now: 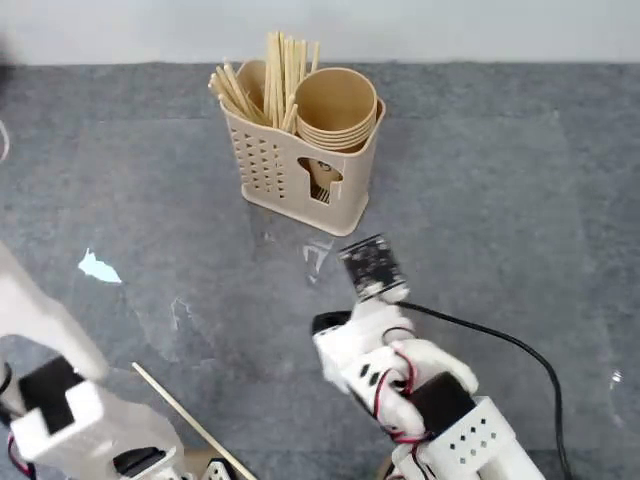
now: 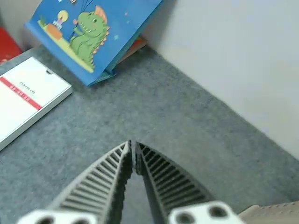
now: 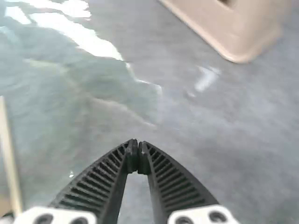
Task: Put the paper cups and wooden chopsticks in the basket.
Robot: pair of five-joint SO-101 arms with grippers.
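Cups and chopsticks in basket at twelve o'clock.
Left gripper and right gripper pinched together, empty; loose chopstick at seven o'clock.

white plastic arms; red wires and black cable; ribbed left claw grey, right claw seemingly black.

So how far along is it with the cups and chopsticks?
Mostly done: a stack of paper cups and a bundle of chopsticks stand in the basket. Nothing is in hand; the left tool and the right tool are both shut and empty. Left to do: one loose chopstick lying on the table near the arms.
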